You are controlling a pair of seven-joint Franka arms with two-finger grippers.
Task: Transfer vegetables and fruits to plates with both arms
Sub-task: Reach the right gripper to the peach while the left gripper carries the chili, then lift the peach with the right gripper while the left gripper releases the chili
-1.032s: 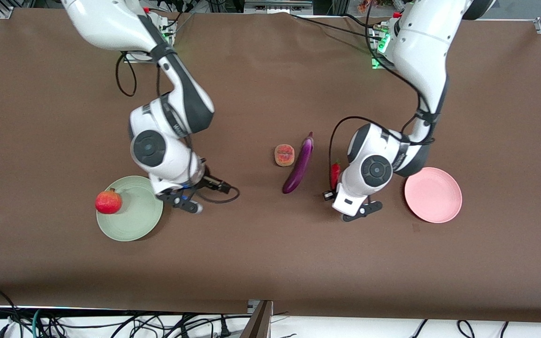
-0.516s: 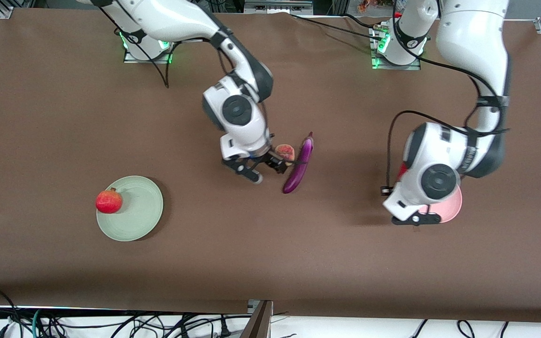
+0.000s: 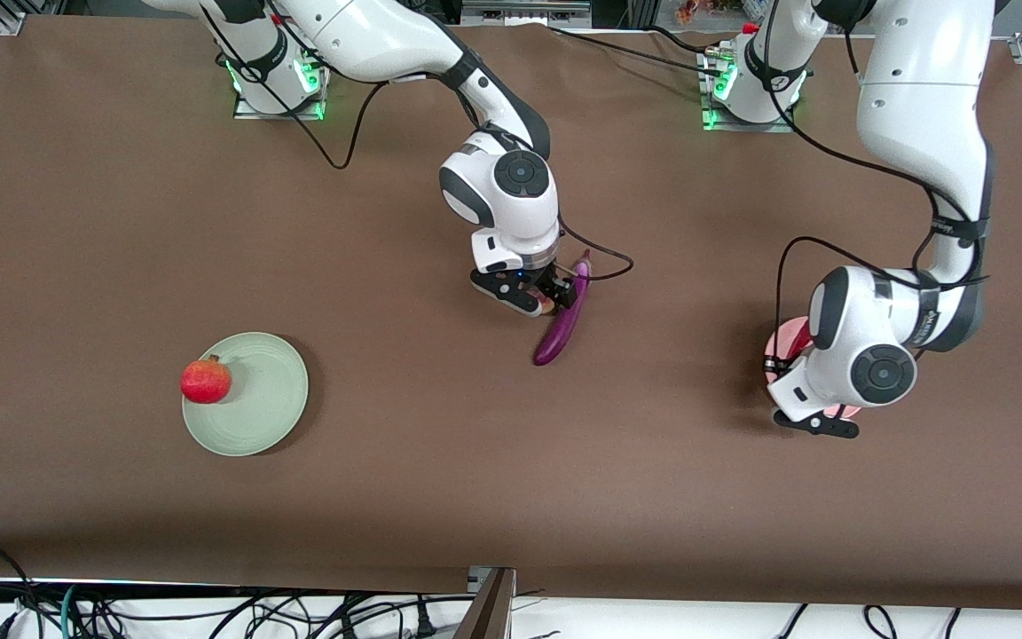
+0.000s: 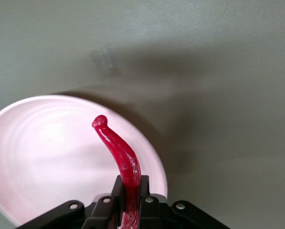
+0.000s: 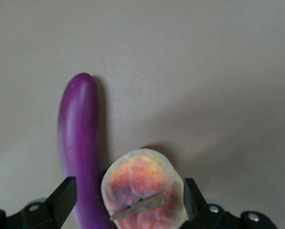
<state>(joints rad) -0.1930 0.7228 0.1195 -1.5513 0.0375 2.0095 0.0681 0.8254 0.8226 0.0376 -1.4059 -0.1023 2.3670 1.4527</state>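
Observation:
My left gripper (image 4: 130, 191) is shut on the red chili pepper (image 4: 118, 152) and holds it over the pale pink plate (image 4: 42, 157); in the front view this gripper (image 3: 817, 422) covers most of that plate (image 3: 774, 342). My right gripper (image 5: 128, 183) is open, low over the table, with its fingers on either side of the peach (image 5: 142, 186). The purple eggplant (image 5: 78, 129) lies close beside the peach, just inside one finger. In the front view the right gripper (image 3: 524, 297) hides most of the peach, beside the eggplant (image 3: 562, 327). The red pomegranate (image 3: 205, 381) sits on the rim of the mint green plate (image 3: 267, 399).
The brown table cloth (image 3: 475, 461) is bare between the two plates nearer the front camera. Cables run from both arm bases (image 3: 746, 89) at the table's edge farthest from the camera.
My right arm swung from the green plate to the peach and came down around it. My left arm carried the chili from beside the eggplant to over the pink plate.

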